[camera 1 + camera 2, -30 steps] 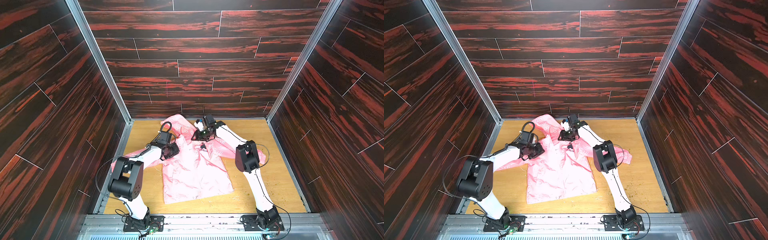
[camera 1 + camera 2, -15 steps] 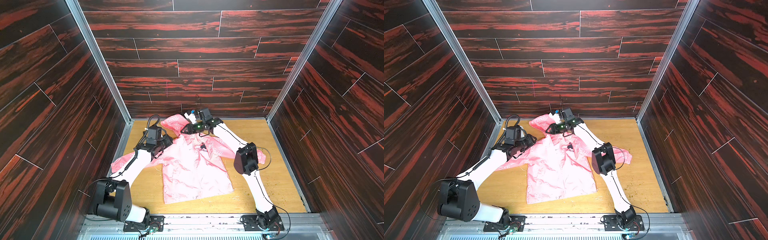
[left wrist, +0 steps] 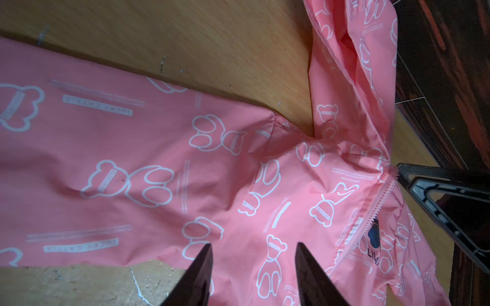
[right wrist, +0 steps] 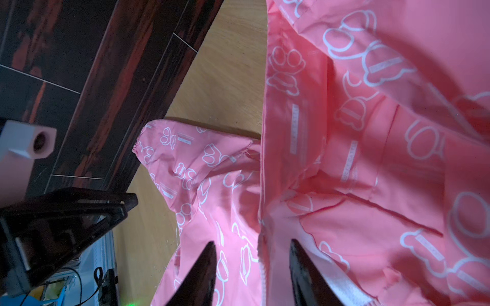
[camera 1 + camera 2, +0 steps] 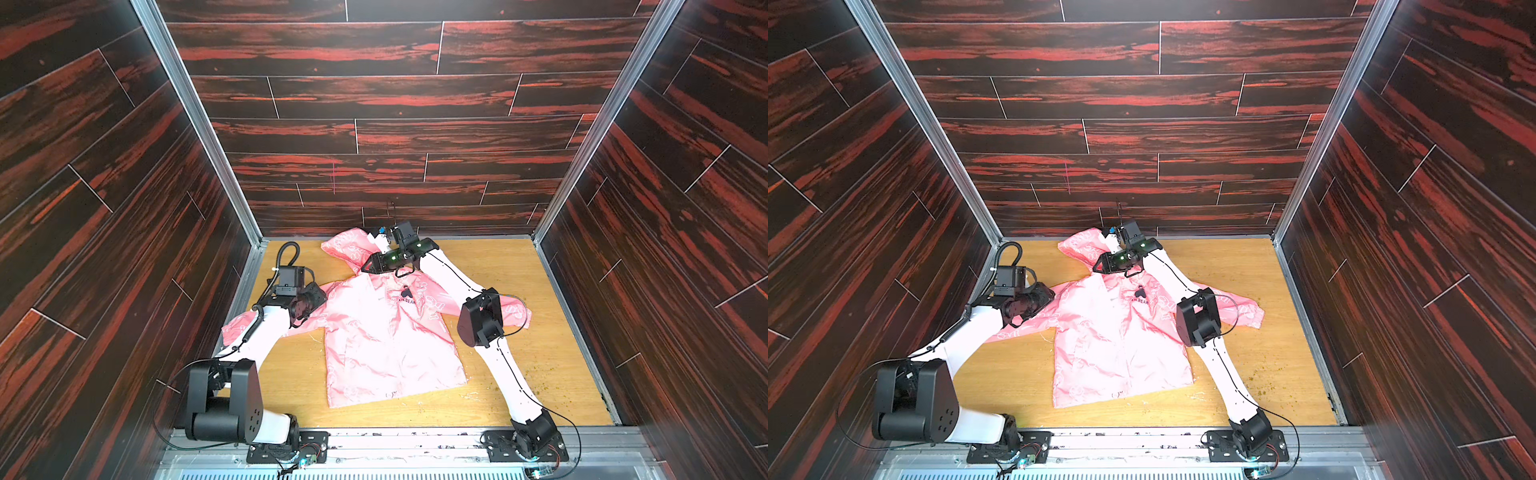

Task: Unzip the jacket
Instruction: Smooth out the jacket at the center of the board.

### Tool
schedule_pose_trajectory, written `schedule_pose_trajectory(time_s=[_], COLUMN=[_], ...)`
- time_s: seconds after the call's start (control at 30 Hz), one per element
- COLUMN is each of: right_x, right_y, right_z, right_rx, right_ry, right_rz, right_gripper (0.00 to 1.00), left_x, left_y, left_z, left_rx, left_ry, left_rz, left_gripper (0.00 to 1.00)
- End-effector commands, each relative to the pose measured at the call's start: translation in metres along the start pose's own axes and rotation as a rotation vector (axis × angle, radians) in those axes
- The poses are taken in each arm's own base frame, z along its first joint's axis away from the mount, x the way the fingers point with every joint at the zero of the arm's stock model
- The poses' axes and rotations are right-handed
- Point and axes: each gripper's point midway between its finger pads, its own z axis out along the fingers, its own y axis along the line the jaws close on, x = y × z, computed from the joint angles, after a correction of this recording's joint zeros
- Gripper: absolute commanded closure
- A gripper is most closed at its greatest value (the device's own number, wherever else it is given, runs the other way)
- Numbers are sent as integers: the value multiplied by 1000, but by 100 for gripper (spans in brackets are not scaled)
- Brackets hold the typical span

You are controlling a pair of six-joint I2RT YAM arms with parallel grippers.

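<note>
The pink jacket (image 5: 386, 345) (image 5: 1117, 345) lies flat on the wooden table, front up and hood toward the back wall. Its zipper (image 3: 376, 204) (image 4: 262, 275) runs down the front beside the dark bear logo (image 5: 406, 293), open at the top. My left gripper (image 5: 309, 305) (image 5: 1034, 309) (image 3: 253, 249) hovers open over the jacket's shoulder and sleeve, with nothing between its fingers. My right gripper (image 5: 368, 266) (image 5: 1098, 266) (image 4: 252, 246) is open at the collar, its jaws standing either side of the zipper's top end. The zipper pull does not show clearly.
Dark wood-pattern walls close in the table (image 5: 519, 266) at the back and both sides. A metal rail (image 5: 415, 440) with both arm bases runs along the front. Small green crumbs (image 5: 540, 386) lie near the right arm.
My left gripper has opened and drawn back leftward from the collar toward the sleeve. My right gripper has shifted left to the collar below the hood.
</note>
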Motion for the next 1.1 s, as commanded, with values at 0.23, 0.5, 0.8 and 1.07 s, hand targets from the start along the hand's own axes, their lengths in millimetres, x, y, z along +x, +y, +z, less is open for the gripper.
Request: schedule_pose_trajectory(time_s=[0.23,0.5,0.8,1.07], right_x=[22,25,21,27], right_y=[-21,-22,-27,-63], right_z=[26,30,12,-8], right_rx=[29,19,86,245], right_ry=[47,54,60,87], right_rz=[8,19,10,56], right_gripper=[61,78,100,100], left_x=[14,5,0,-2], left_y=[38,52,100,135], left_z=[17,20,47,56], left_rx=[-118,-161,-278,-382], left_ry=[72,53,132,133], left_rz=[-47,-52,-133,-192], left_gripper=[56,57,74,89])
